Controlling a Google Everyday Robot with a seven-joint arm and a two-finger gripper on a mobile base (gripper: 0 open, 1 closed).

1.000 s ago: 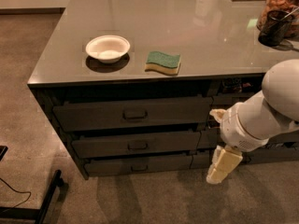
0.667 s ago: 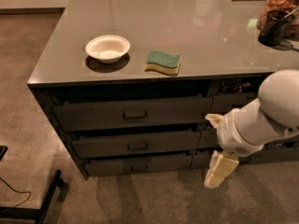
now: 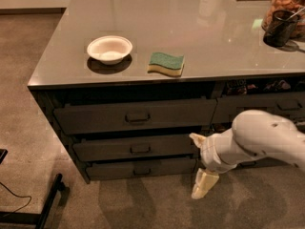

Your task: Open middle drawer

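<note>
The middle drawer is a dark grey-brown front in the left stack under the counter, between a taller top drawer and a slimmer bottom drawer. It looks shut. Its small loop handle sits at its centre. My gripper is at the right end of this stack, in front of the middle and bottom drawers and well right of the handle. Its cream fingers are spread apart with nothing between them. The white arm comes in from the right.
On the grey countertop lie a white bowl and a green-and-yellow sponge. A dark cup and a jar stand at the far right. More drawers are behind the arm. A black stand leg lies on the carpet at lower left.
The arm and gripper have moved a little to the left, closer to the right end of the drawer stack. The drawers have not moved.
</note>
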